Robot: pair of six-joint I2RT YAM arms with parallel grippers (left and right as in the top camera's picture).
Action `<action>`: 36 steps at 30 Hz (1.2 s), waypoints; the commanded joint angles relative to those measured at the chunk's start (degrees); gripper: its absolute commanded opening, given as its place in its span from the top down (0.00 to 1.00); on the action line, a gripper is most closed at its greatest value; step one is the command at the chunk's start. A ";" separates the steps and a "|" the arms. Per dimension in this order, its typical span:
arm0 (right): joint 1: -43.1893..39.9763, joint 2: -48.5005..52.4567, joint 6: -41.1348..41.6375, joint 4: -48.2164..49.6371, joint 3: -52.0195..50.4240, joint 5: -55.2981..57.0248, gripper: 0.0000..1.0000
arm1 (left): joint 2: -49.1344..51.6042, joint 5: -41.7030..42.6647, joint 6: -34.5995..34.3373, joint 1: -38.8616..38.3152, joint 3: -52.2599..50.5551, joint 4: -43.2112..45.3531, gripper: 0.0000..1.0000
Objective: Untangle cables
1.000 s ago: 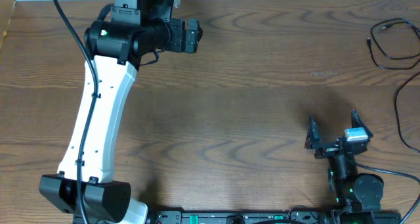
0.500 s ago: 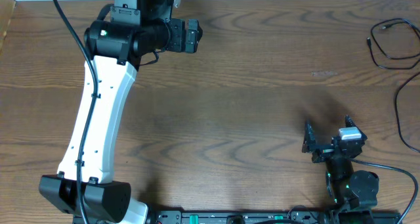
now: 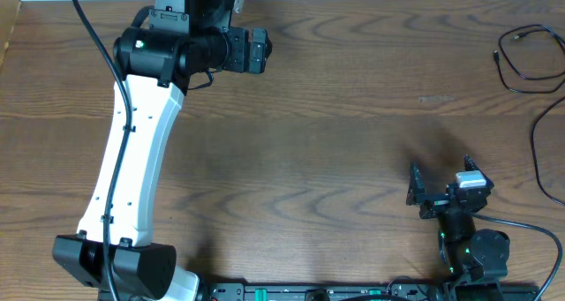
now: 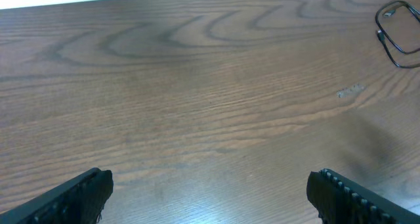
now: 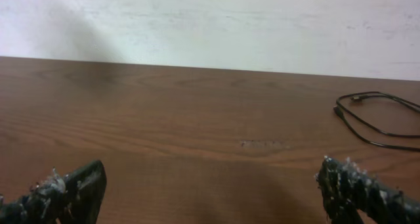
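A thin black cable [image 3: 528, 61] lies in a loose loop at the table's far right corner. It also shows as the black cable [image 4: 398, 32] at the top right of the left wrist view and the black cable [image 5: 375, 121] at the right of the right wrist view. My left gripper [image 3: 263, 48] is at the far left-centre of the table, well away from the loop. In its wrist view the left gripper [image 4: 210, 196] stands open over bare wood. My right gripper [image 3: 439, 179] is near the front right, and the right gripper [image 5: 210, 192] is open and empty.
A thicker black wire [image 3: 540, 151] runs down the right edge toward the right arm's base [image 3: 477, 252]. The left arm's white link [image 3: 132, 151] crosses the left side of the wooden table [image 3: 309, 142]. A pale wall [image 5: 210, 20] backs the far edge.
The right gripper drew back slightly toward the front and left, then stopped. The left arm and the black cable have not moved.
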 commanded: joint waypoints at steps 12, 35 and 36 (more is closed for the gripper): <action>0.57 -0.24 0.79 -0.26 -0.09 0.68 0.01 | -14.67 -3.78 14.49 -0.11 -20.61 9.86 0.01; 0.57 -0.24 0.76 -0.26 -0.09 0.68 0.01 | -80.74 -3.76 16.79 8.76 -99.54 57.09 0.00; 0.57 -0.24 0.79 -0.28 -0.09 0.68 0.01 | -82.75 -3.76 16.79 9.42 -101.22 57.09 0.01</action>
